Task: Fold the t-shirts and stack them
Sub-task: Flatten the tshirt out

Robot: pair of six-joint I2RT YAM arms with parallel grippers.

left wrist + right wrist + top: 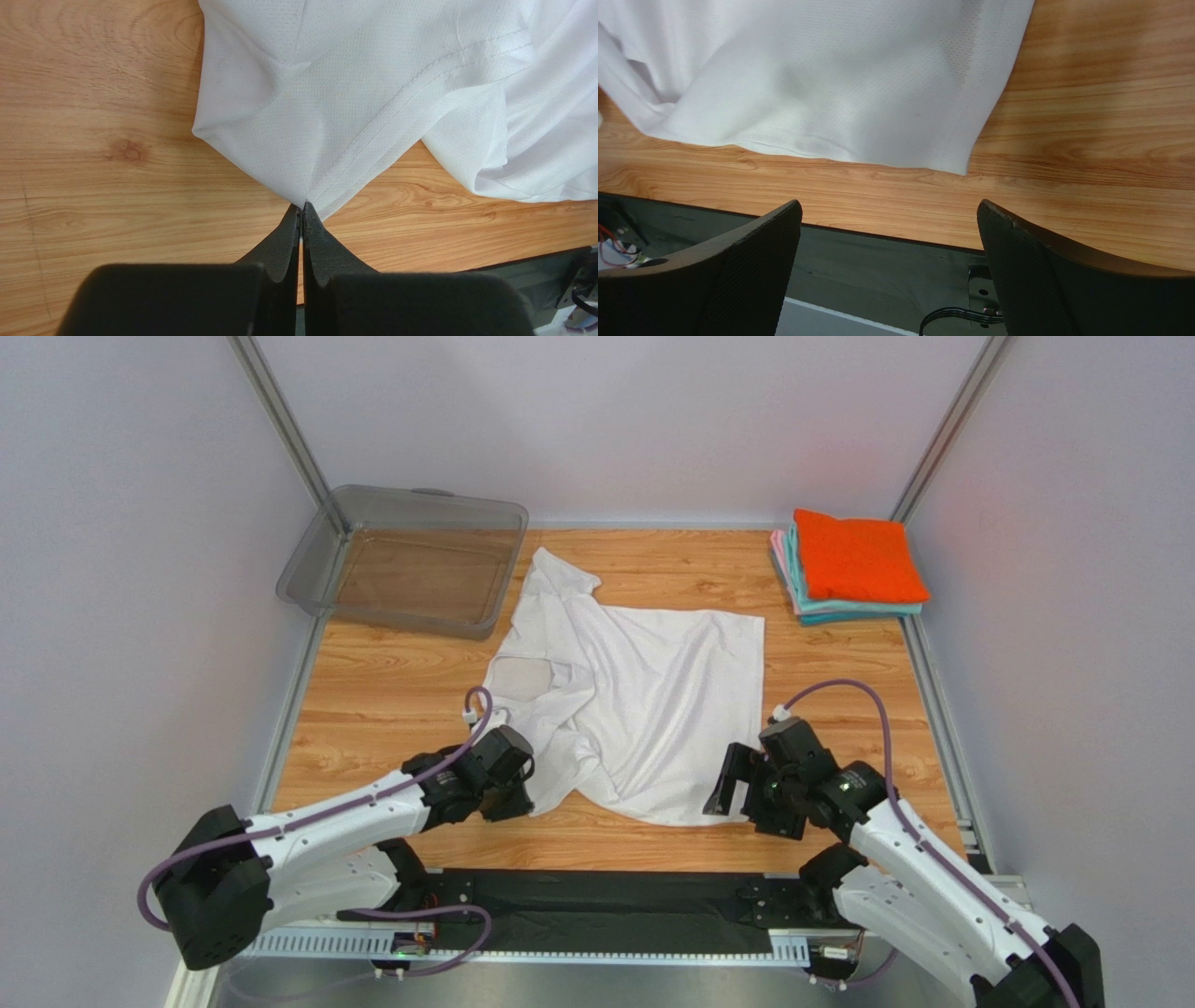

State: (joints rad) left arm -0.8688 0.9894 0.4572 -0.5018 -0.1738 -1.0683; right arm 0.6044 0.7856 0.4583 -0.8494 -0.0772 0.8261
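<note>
A white t-shirt point(631, 686) lies rumpled and spread in the middle of the wooden table. My left gripper point(522, 787) is at its near left corner and is shut on a pinch of the hem point(309, 189). My right gripper point(741, 798) is open and empty just off the shirt's near right corner point(948, 157), a little behind the table's front edge. A stack of folded shirts stands at the far right: an orange one point(856, 557) on top, teal point(842, 609) and pink point(779, 553) below.
A clear grey plastic bin point(407, 560) stands at the far left, tilted against the frame. A black strip and the arm bases point(617, 903) run along the near edge. Grey walls close in on both sides.
</note>
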